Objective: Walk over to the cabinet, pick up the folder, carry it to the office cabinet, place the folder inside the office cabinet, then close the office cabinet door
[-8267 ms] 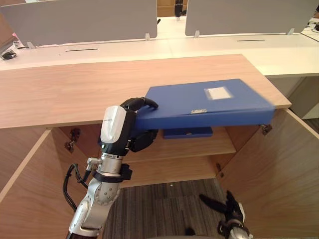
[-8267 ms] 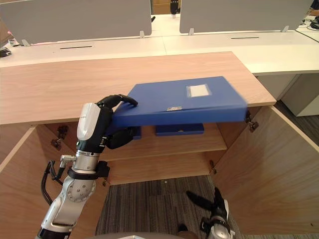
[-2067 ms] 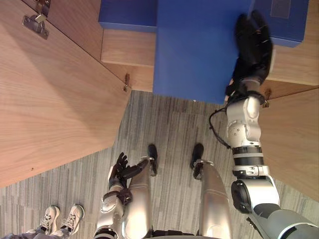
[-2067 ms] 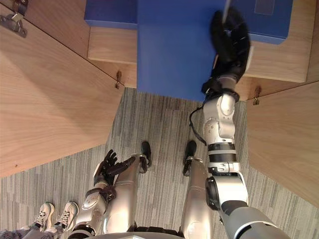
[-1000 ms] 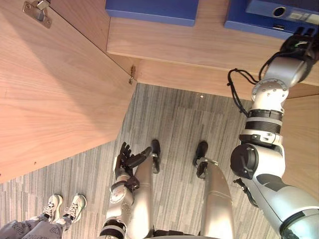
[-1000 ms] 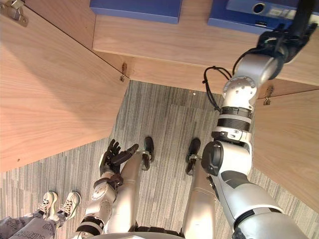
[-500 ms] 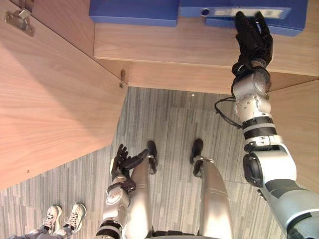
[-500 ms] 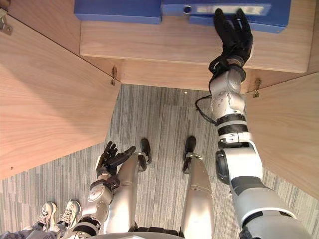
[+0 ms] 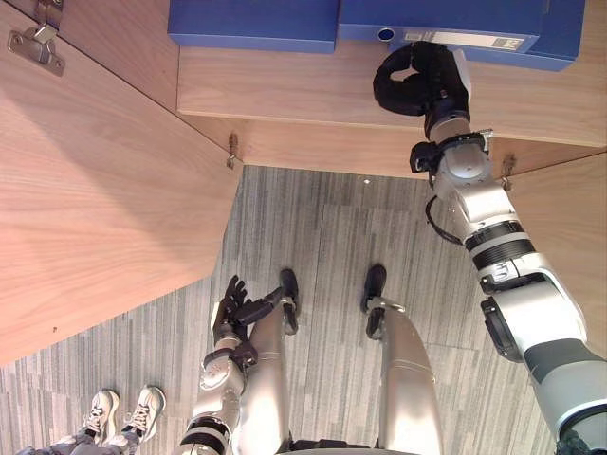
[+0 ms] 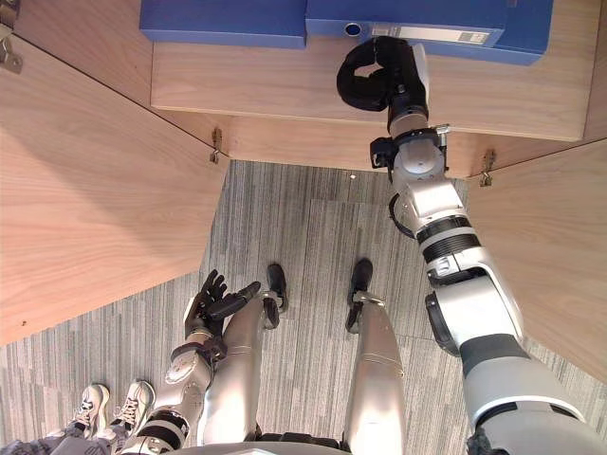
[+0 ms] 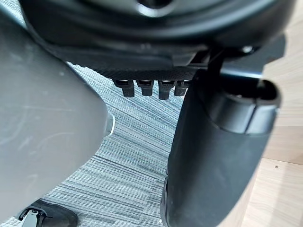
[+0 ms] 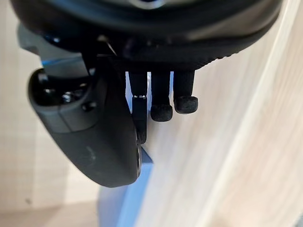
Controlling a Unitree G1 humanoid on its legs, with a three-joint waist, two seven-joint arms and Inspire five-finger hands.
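With right hand [image 9: 422, 81] curled on nothing beside near spine of folder [image 9: 474, 14], lying left-to-right on shelf [image 9: 285, 95]; right door [image 9: 579, 209] nearest.

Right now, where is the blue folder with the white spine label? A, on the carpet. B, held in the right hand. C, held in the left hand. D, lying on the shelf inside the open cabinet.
D: the blue folder lies on the cabinet shelf, and the right hand in front of it has its fingers curled on nothing.
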